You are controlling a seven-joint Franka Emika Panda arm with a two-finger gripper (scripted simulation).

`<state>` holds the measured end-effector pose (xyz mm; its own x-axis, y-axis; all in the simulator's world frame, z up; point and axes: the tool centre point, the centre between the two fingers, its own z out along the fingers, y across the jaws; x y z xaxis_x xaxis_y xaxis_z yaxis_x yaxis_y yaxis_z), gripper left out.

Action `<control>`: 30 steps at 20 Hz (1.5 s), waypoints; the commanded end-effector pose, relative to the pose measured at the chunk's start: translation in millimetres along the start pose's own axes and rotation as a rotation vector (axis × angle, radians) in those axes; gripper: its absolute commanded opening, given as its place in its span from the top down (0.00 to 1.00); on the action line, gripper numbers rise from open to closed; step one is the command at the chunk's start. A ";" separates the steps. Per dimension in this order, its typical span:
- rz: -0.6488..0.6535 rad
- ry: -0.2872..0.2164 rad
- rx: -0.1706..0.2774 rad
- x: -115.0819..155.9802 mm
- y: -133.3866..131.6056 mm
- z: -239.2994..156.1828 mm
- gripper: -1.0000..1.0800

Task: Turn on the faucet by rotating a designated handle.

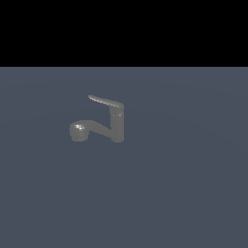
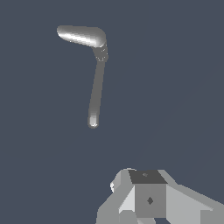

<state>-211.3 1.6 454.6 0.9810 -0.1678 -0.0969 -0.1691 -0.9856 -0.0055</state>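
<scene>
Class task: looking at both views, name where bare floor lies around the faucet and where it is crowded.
Bare floor surrounds the faucet on every side in the exterior view. The one tight spot lies under the handle, between the spout head and the upright body. In the wrist view the pincer sits apart from the faucet.

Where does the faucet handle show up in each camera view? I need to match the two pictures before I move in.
Exterior view: the handle is the thin blade on top of the faucet's upright body, pointing toward the exterior view's left, above the spout.
Wrist view: the handle is the wide, bright tapered blade, well clear of the gripper housing.
Shared landmark: the handle's blade.
</scene>
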 end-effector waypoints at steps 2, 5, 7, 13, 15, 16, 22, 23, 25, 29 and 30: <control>0.068 -0.005 0.023 18.0 -7.2 3.3 1.00; 0.140 -0.010 0.043 36.3 -14.5 7.6 1.00; 0.190 -0.015 0.055 48.7 -19.5 11.1 1.00; 0.343 -0.030 0.085 86.0 -34.6 24.5 1.00; 0.396 -0.036 0.093 98.3 -39.6 29.9 1.00; 0.422 -0.038 0.096 104.4 -42.1 32.8 1.00; 0.583 -0.052 0.110 140.5 -57.0 52.5 1.00; 0.611 -0.054 0.111 146.4 -59.5 56.2 1.00; 0.665 -0.057 0.113 158.1 -64.5 63.9 1.00; 0.775 -0.061 0.114 180.9 -74.2 80.4 1.00; 0.803 -0.062 0.114 186.5 -76.6 84.8 1.00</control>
<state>-31.9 45.2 359.9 0.5853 -0.7929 -0.1694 -0.8062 -0.5914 -0.0171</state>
